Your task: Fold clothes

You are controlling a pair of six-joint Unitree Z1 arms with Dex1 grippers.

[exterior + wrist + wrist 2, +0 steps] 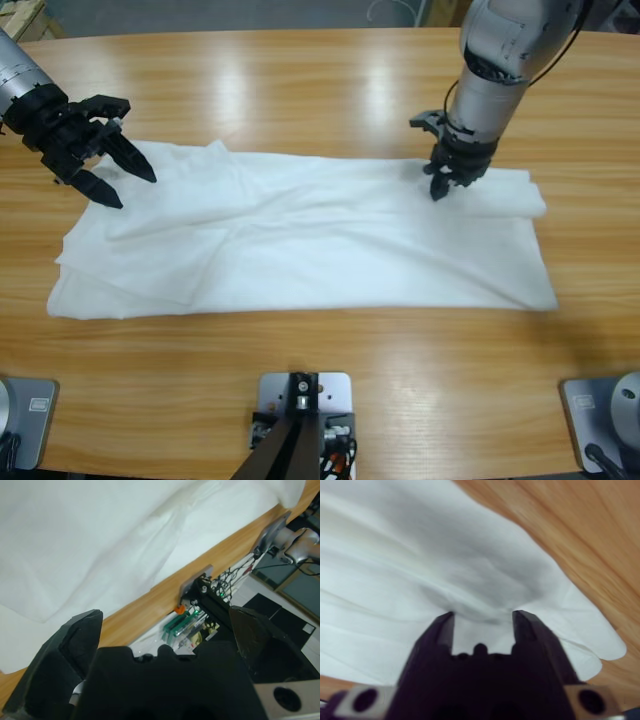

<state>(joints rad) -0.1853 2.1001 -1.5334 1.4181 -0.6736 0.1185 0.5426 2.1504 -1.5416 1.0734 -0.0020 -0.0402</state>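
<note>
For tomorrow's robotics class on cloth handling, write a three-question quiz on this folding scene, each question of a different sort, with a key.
1. True or false: the left gripper grips the T-shirt.
2. Where is the right gripper working? A) the shirt's far edge B) bare table C) in mid-air
3. Fill in: the shirt lies ____ on the table, not hanging.

Key: 1 false, its jaws stand open above the cloth; 2 A; 3 flat.

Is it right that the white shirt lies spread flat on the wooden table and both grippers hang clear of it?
Not quite. The shirt does lie spread on the table, but only the left gripper hangs clear; the right wrist view shows the right gripper pressed into the cloth.
</note>
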